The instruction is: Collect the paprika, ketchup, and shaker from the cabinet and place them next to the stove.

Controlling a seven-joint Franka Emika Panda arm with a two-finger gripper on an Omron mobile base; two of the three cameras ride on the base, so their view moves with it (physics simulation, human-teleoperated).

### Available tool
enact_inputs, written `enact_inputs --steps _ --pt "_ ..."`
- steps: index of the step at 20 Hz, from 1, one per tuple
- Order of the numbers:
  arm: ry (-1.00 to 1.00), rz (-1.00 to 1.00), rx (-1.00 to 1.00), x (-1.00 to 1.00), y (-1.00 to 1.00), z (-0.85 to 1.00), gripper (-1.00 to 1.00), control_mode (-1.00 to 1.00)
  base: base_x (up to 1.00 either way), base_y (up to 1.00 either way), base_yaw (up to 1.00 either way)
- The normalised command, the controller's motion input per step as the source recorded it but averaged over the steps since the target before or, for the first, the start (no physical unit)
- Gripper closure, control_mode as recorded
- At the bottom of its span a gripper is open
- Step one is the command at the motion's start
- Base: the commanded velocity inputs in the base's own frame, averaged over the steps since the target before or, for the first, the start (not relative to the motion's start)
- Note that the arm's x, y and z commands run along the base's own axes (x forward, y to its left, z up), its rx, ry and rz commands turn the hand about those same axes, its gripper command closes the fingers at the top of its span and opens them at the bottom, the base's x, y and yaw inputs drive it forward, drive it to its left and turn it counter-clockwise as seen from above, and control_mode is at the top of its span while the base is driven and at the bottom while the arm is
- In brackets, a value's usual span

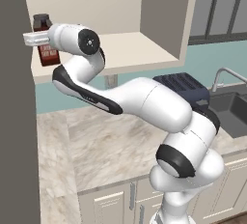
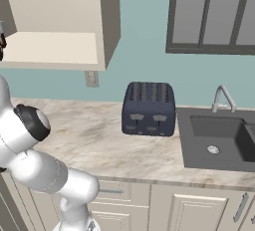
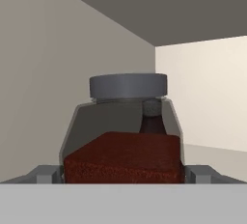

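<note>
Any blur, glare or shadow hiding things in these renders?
Hand view: sharp, the paprika jar is see-through, the ketchup bottle visible behind it. Left base view: a dark panel at the left edge clips the cabinet. Right base view: even light, no glare on the toaster.

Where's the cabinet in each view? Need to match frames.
Left base view: the cabinet runs across the top, with its open shelf facing the camera.
Right base view: top left corner, with its right side panel showing.
Hand view: seen from inside; its walls stand behind the paprika.
Shared landmark: the wall outlet just under the cabinet, in both base views.
</note>
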Motion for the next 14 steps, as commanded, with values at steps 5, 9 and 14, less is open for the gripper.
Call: enact_inputs --steps 5,9,14 --pt "0.00 0.00 0.00 0.00 0.03 0.00 1.00 -1.00 0.00 0.00 0.00" --pt "0.02 0.00 0.00 0.00 0.09 0.00 1.00 -1.00 0.00 0.00 0.00" --pt "0.00 0.00 0.00 0.00 0.00 0.00 1.00 -1.00 0.00 0.00 0.00"
